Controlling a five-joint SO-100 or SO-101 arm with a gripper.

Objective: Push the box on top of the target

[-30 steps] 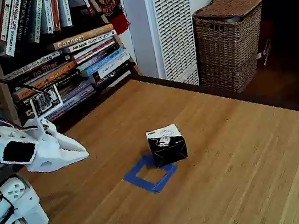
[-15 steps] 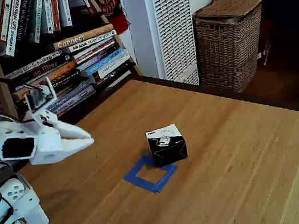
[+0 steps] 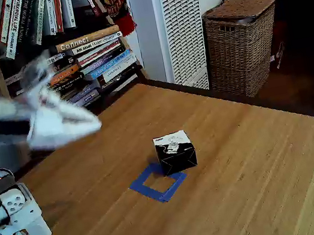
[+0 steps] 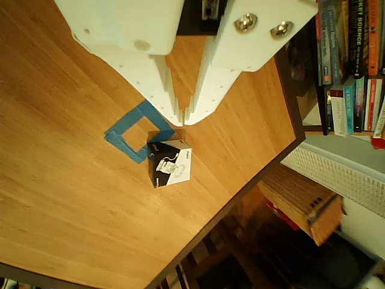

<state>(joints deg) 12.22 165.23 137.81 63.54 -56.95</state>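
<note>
A wooden table (image 3: 243, 157) stands before a bookshelf (image 3: 67, 54) and a wicker basket (image 3: 241, 42). The white gripper (image 4: 182, 120), blurred in the fixed view (image 3: 95, 126), hangs above the wood with its fingers nearly together, holding nothing. Just beyond its tips sits the box (image 4: 169, 164) (image 3: 175, 151), overlapping one side of the target (image 4: 133, 133) (image 3: 156, 182).

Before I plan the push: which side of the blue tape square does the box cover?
In the fixed view, the box sits on the upper-right side of the tape square; the other sides lie bare.
</note>
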